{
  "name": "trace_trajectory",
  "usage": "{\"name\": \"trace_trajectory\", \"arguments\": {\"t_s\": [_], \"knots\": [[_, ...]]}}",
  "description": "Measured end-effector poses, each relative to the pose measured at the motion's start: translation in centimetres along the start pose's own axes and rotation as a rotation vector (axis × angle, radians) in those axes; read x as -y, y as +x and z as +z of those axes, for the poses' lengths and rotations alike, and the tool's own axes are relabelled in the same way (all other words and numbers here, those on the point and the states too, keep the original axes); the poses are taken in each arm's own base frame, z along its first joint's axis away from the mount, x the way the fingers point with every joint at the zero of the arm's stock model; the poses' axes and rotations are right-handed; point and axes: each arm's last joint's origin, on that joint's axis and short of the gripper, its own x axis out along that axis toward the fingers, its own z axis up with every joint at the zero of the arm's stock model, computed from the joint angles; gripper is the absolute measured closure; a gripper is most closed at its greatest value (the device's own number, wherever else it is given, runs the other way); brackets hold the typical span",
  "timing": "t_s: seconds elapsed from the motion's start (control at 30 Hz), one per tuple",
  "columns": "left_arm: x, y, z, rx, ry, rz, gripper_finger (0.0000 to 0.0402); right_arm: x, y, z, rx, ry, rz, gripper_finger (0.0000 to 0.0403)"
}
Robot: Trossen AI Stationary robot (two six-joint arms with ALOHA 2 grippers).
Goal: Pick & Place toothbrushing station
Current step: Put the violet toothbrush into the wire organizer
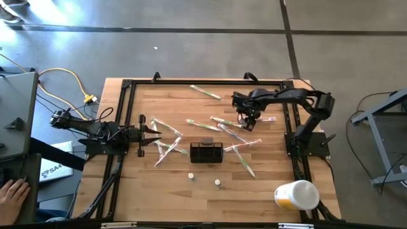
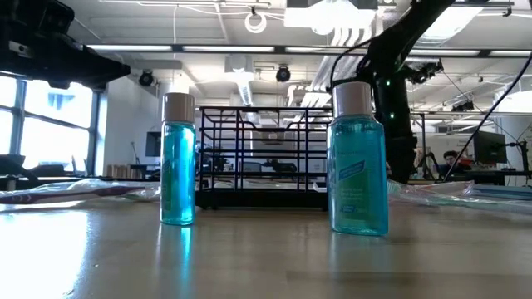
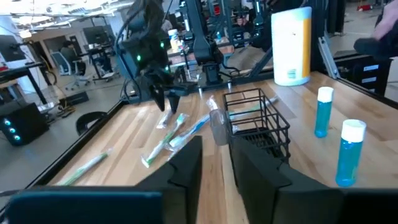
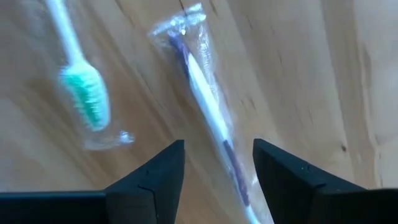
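Note:
The toothbrushing station, a small black wire caddy [image 1: 206,151], stands upright on its base at the middle of the wooden table; it also shows in the low view [image 2: 258,158] and the left wrist view [image 3: 258,118]. Several wrapped toothbrushes [image 1: 222,124] lie flat around it. My right gripper [image 1: 249,119] is open and points down over a wrapped toothbrush with a white and purple handle [image 4: 208,118], one finger on each side of it. My left gripper [image 1: 154,131] is open and empty at the table's left, level and facing the caddy.
Two small blue bottles [image 1: 190,176] [image 1: 217,182] stand near the front edge. A white-and-yellow canister stands at the front right corner. A green-bristled wrapped toothbrush [image 4: 84,93] lies beside my right gripper. A black frame [image 1: 127,86] borders the table. A person's hand [image 1: 13,191] shows at far left.

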Motion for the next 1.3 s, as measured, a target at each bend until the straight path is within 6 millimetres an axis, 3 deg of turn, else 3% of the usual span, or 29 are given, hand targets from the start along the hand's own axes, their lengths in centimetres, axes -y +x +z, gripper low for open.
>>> {"name": "trace_trajectory", "arguments": {"t_s": [0.23,0.4,0.57,0.77,0.9,1.07,1.2,1.3], "knots": [[0.0,0.0,0.0,0.005,0.025,0.0,0.0277,-0.3,2.3,1.0,-0.041,-0.063,0.007,0.0211],[0.3,0.0,0.1,0.025,0.025,-0.104,0.0277,-0.4,2.5,1.1,-0.046,-0.055,0.013,0.0227],[0.4,0.0,0.1,0.031,0.007,-0.135,0.0277,-0.4,2.5,0.9,-0.059,-0.117,0.027,0.0277],[0.4,0.0,0.1,0.022,-0.077,-0.137,0.0277,-0.4,2.5,0.7,-0.083,-0.143,0.017,0.0379],[0.4,0.0,0.2,0.027,-0.082,-0.137,0.0277,-0.8,2.4,0.6,-0.096,-0.156,-0.06,0.038],[0.4,0.0,0.3,0.039,-0.118,-0.138,0.0277,-1.5,0.8,0.2,-0.113,-0.165,-0.249,0.0385],[0.3,0.0,0.4,0.043,-0.191,-0.138,0.0277,-2.5,-3.0,-0.3,-0.041,-0.143,-0.395,0.0387],[0.3,-0.1,0.9,0.082,-0.353,-0.141,0.0277,-3.7,-5.2,-1.3,0.017,-0.152,-0.493,0.0387]]}}
